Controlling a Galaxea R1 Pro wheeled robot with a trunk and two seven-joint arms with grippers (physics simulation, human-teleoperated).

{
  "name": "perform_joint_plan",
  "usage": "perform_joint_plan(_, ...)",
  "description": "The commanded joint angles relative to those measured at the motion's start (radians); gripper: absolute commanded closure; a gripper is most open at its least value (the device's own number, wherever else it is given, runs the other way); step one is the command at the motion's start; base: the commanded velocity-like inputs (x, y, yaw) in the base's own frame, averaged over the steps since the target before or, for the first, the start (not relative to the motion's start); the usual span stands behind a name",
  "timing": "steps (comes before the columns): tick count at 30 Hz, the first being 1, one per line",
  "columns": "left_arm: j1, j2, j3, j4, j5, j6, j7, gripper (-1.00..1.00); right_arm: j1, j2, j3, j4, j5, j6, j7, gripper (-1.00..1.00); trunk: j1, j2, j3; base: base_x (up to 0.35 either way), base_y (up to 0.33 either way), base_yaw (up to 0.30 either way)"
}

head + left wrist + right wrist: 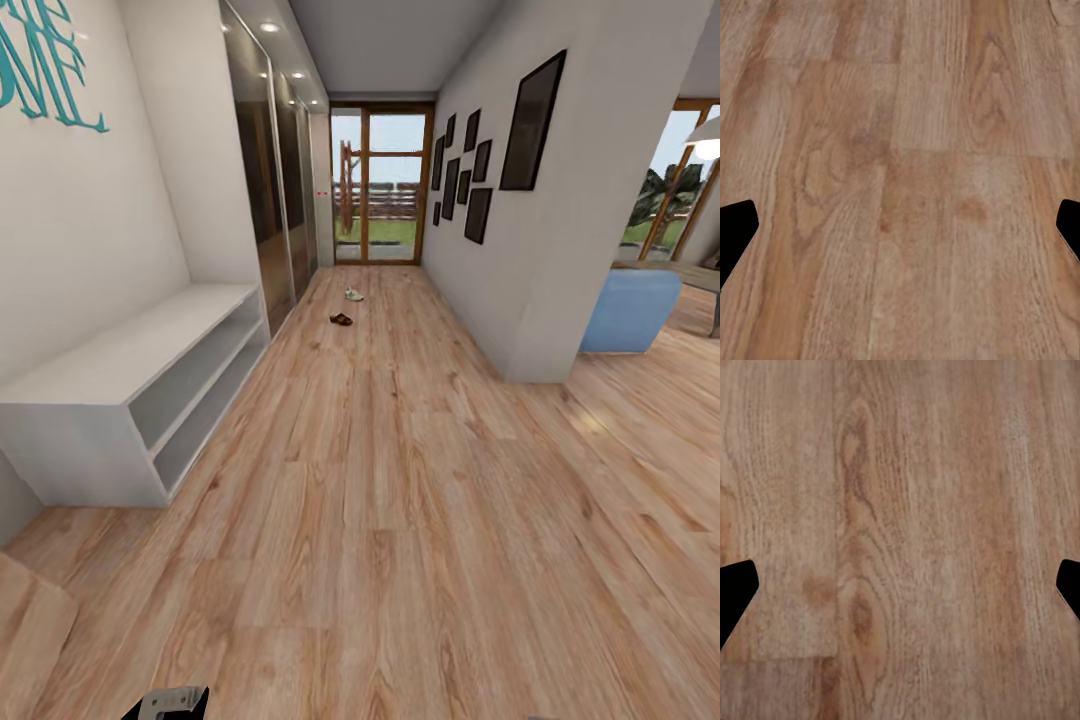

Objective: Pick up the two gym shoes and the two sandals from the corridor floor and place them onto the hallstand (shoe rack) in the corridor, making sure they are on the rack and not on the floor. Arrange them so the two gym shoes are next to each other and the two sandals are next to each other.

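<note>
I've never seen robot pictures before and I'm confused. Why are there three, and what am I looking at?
They all come from one robot on wheels with two arms. The big picture is from a camera on its head. It looks down a corridor with a wooden floor. On the left stands a white shoe rack, a bench top with open shelves under it. Far down the corridor two small things lie on the floor: a dark brown sandal and, a bit farther, a pale gym shoe. They are too far away to see well.

The other two pictures come from cameras on the robot's wrists, pointing down at the planks. The black shapes at the edges of each are the two tips of that arm's gripper. Both sets of jaws stand wide apart and hold nothing.
</note>
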State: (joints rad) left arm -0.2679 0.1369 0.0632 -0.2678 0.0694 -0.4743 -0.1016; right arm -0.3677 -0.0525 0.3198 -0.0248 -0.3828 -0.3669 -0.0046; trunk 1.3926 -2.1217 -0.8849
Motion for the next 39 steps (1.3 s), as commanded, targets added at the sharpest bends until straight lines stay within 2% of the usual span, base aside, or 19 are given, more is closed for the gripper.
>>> perform_joint_plan(1,-0.001,0.0,0.006,0.001,0.007,-0.001,-0.01,-1.0,0.0,0.0,0.008,0.0,-0.008,-0.003,0.0,-1.0,0.0,0.0,-0.001,0.34,0.0,0.0)
perform_joint_plan(39,-0.001,-0.002,0.006,0.001,0.006,-0.001,-0.01,-1.0,0.0,0.0,0.008,0.0,-0.008,-0.003,0.0,-1.0,0.0,0.0,-0.001,0.34,0.0,0.0)
